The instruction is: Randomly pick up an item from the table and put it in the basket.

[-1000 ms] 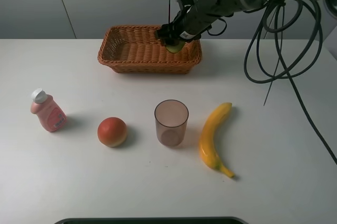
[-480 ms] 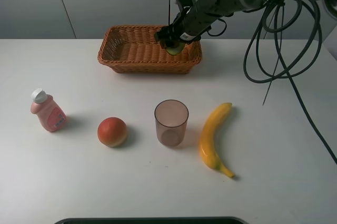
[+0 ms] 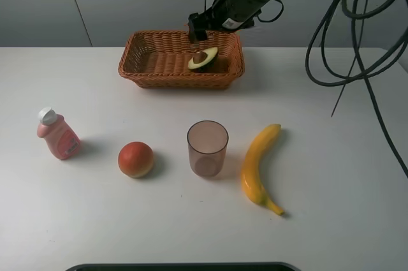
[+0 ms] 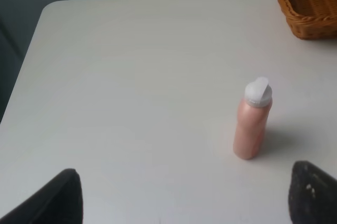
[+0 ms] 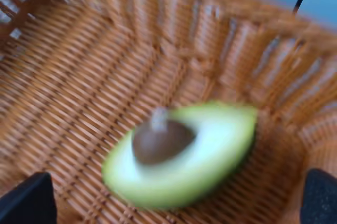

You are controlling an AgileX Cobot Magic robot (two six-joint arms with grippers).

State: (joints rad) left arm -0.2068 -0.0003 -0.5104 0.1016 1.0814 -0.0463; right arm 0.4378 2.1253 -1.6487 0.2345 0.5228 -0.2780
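Note:
The halved avocado (image 3: pixel 203 58) lies cut side up, pit showing, inside the brown wicker basket (image 3: pixel 137 54) at the back of the white table (image 3: pixel 331 156), near the basket's right end. My right gripper (image 3: pixel 206 26) hangs just above it, open and empty. In the right wrist view the avocado (image 5: pixel 184 153) rests on the basket floor (image 5: pixel 79 76) between the spread fingertips (image 5: pixel 21 197), blurred. My left gripper (image 4: pixel 184 203) is open and empty above the table's left side, out of the exterior view.
A pink bottle (image 3: pixel 57 135) stands at the left, also in the left wrist view (image 4: pixel 253 121). A round orange-red fruit (image 3: pixel 136 159), a translucent cup (image 3: pixel 207 148) and a yellow banana (image 3: pixel 260 166) lie in a row. Black cables (image 3: pixel 344 41) hang at the right.
My right gripper has opened and let go of the avocado, which now lies in the basket. The gripper has risen a little above it.

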